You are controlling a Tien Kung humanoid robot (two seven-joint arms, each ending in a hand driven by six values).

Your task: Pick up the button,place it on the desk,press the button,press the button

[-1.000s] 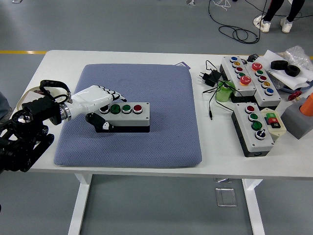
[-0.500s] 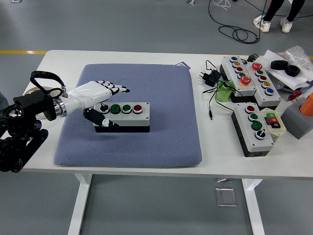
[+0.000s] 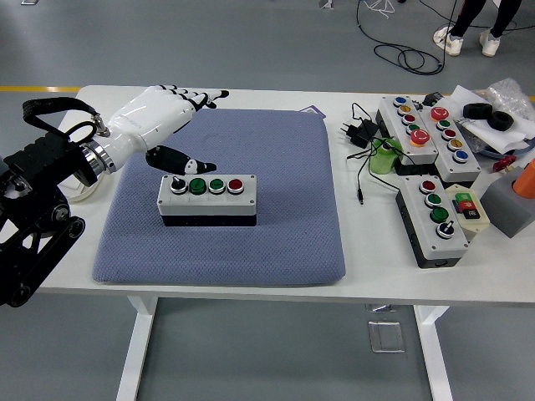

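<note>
A grey button box with a black switch, two green buttons and a red button lies on the blue-grey pad. My left hand, white with black fingertips, hovers above and to the left of the box. Its fingers are spread, the thumb points right, nearly level, above the box's left end, and it holds nothing. The right arm is out of view.
At the right of the white table stand several other button boxes, a black power adapter with cable, a green object, black tape rolls and a grey block.
My left hand has let go of the box's left end and risen up and back toward the pad's far left corner. The box stays put.
</note>
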